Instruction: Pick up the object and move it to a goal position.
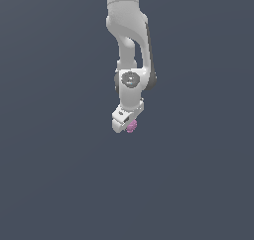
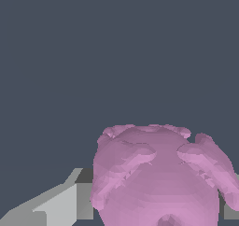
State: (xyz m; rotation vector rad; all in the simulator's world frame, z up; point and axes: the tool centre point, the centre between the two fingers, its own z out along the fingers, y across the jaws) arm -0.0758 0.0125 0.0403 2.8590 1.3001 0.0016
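arm (image 1: 130,45) hanging from 12 o'clock | gripper (image 1: 127,126) clamping the knobbly pink-purple lump (image 1: 131,127) | fingers (image 2: 56,204) flanking lump

Plain dark slate-blue ground (image 1: 54,184) is filling the whole exterior view, flat and in one even tone. Its edges and corners are not showing in either view, so places on it cannot be given. The same slate-blue is filling the wrist view behind the pink-purple object (image 2: 158,178). The object is showing as a small knobbly lump near the middle of the exterior view. Whether it is resting on the ground or hanging clear of it cannot be told.
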